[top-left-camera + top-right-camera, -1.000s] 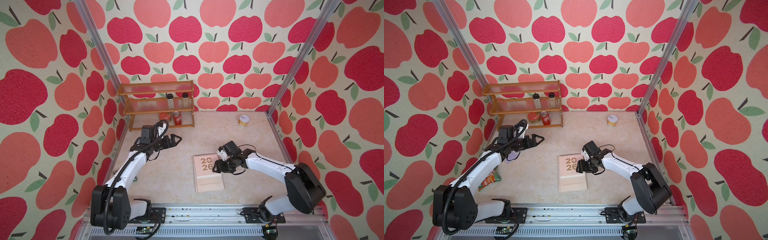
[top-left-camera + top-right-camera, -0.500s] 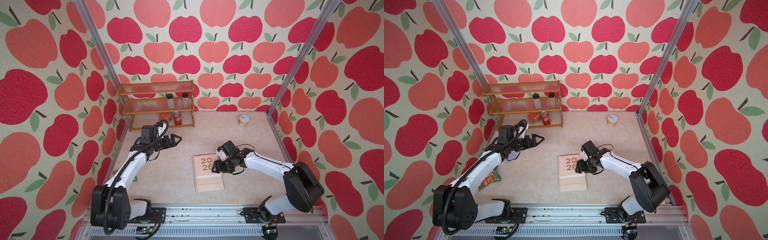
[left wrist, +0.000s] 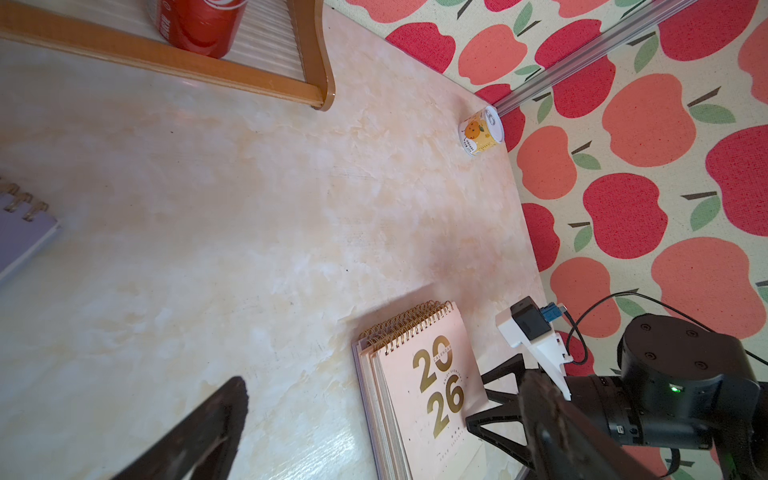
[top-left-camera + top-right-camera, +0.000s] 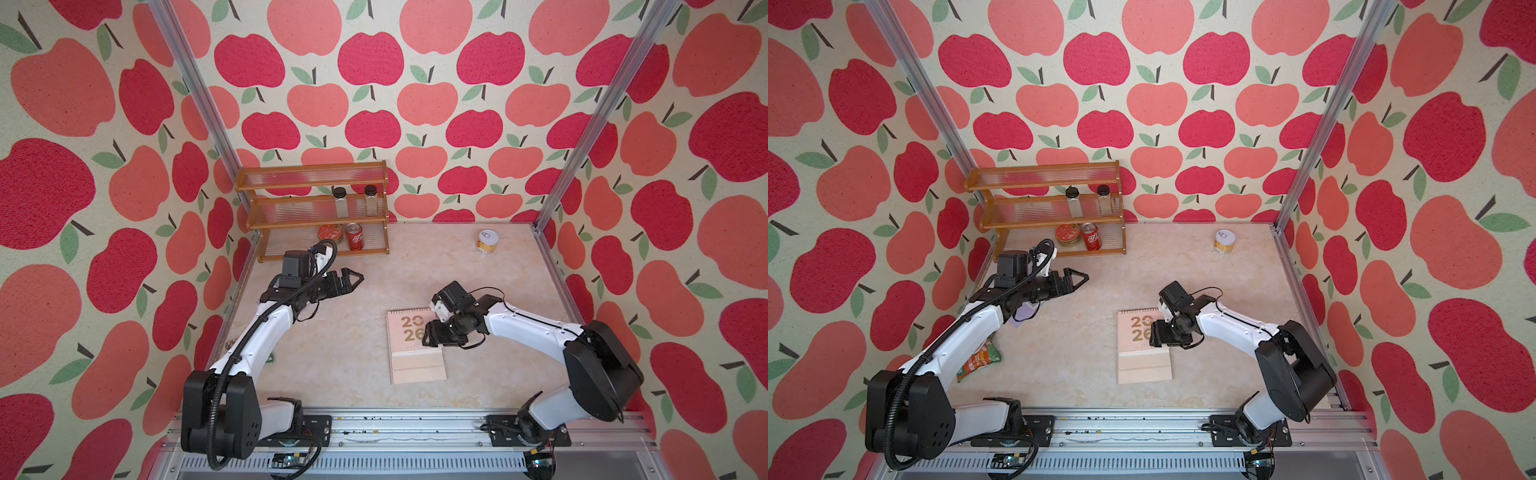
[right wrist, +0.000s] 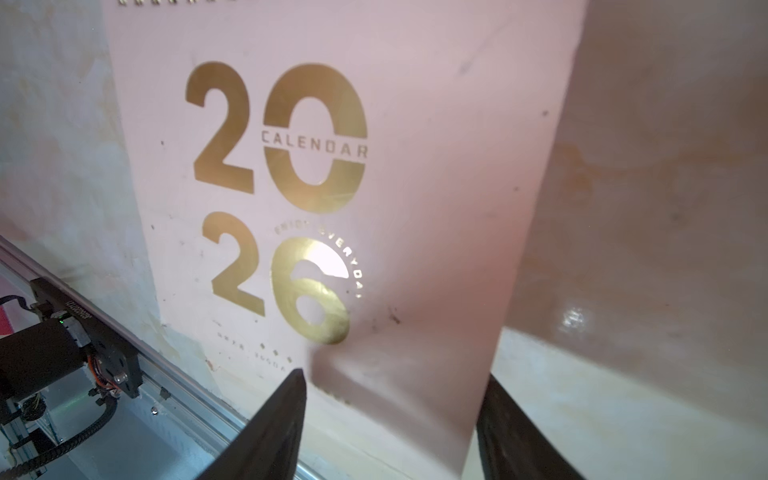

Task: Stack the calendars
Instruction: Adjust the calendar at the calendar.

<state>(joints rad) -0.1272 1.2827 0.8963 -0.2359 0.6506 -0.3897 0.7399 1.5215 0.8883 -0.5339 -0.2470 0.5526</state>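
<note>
Peach-pink spiral-bound card calendar [image 4: 406, 332], likely light and stiff: pinch its side edge, which the half-open right gripper [image 5: 395, 376] straddles without clamping

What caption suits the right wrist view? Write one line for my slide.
Jaws apart, the right gripper sits at an edge of the pink calendar, gold 2026 face up.

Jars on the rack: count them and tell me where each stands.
2, side by side on the rack's middle shelf: left jar, right jar near the shelf's end. None looks hidden.
</note>
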